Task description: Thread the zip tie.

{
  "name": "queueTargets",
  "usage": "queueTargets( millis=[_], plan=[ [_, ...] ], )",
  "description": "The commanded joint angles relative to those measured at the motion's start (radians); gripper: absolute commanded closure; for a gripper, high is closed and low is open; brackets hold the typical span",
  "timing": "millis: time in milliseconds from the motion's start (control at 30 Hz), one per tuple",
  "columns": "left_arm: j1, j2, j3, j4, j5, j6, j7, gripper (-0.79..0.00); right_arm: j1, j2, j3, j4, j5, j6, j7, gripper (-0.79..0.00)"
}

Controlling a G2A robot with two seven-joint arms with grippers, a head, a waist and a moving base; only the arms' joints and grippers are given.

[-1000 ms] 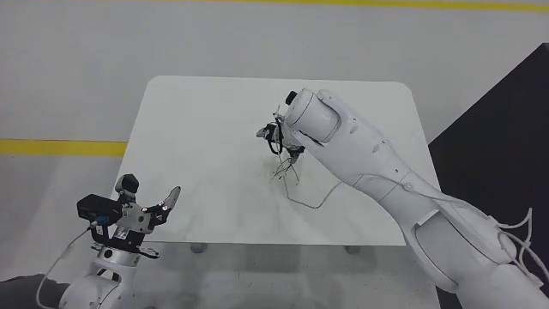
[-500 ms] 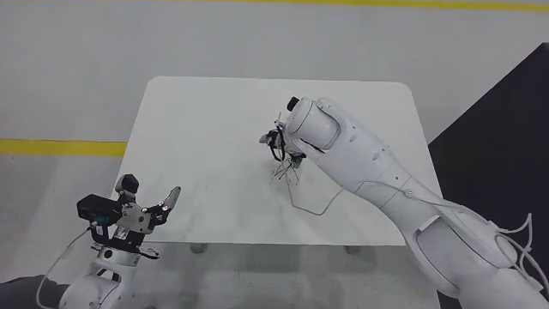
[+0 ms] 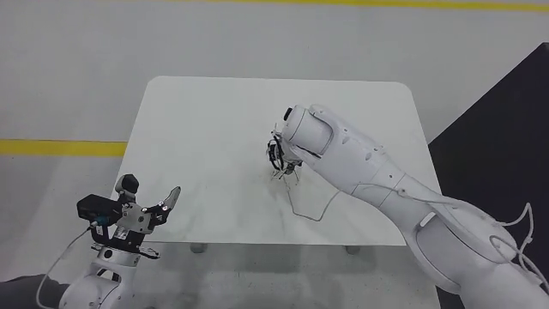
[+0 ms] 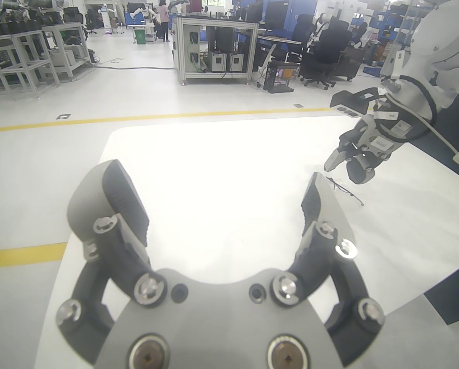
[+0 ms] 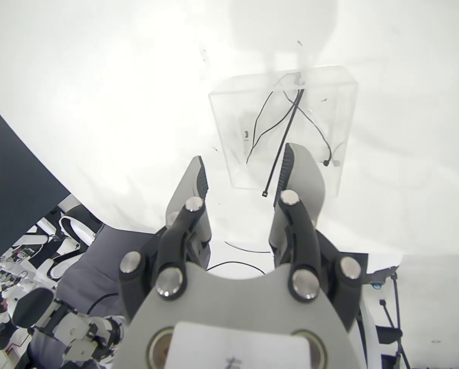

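A black zip tie [image 5: 282, 143] lies straight across a clear plastic block [image 5: 233, 117] on the white table [image 3: 197, 137], with thin black wires [image 5: 262, 128] fanning out beside it. My right gripper [image 5: 244, 167] hangs open just above the block. One fingertip [image 5: 296, 167] is right beside the strap, and nothing is between the fingers. From above, the right gripper [image 3: 276, 154] is at the table's middle, over the zip tie [image 3: 287, 174]. My left gripper [image 4: 221, 190] is open and empty at the table's front left corner [image 3: 153, 206], well away from the right gripper [image 4: 352, 165].
A thin loose cable [image 3: 313, 210] curves over the table toward its front edge, near the right arm. The left half of the table is bare white surface. Yellow floor lines run beyond the table.
The right arm has shifted a little toward the table's front edge, bringing its gripper closer over the zip tie. The left arm has not moved.
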Motion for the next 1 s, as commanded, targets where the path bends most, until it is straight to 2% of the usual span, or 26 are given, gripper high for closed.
queueTargets(
  millis=[0, 67, 300, 533, 667, 967],
  plan=[
    [0.0, 0.0, 0.0, 0.0, 0.0, 0.0, 0.0, -0.785, 0.01, -0.004, -0.028, 0.016, 0.015, -0.001, 0.001, -0.36],
    [0.0, 0.0, 0.0, 0.0, 0.0, 0.0, 0.0, -0.785, 0.02, -0.009, -0.057, 0.029, 0.026, -0.004, 0.004, -0.376],
    [0.0, 0.0, 0.0, 0.0, 0.0, 0.0, 0.0, -0.785, 0.046, -0.033, -0.115, 0.089, 0.066, -0.014, 0.014, -0.317],
    [0.0, 0.0, 0.0, 0.0, 0.0, 0.0, 0.0, -0.785, 0.065, -0.06, -0.135, 0.141, 0.079, -0.018, 0.018, -0.274],
    [0.0, 0.0, 0.0, 0.0, 0.0, 0.0, 0.0, -0.785, 0.068, -0.074, -0.14, 0.177, 0.08, -0.022, 0.022, -0.283],
    [0.0, 0.0, 0.0, 0.0, 0.0, 0.0, 0.0, -0.785, 0.072, -0.115, -0.15, 0.274, 0.079, -0.073, 0.057, -0.252]
  ],
)
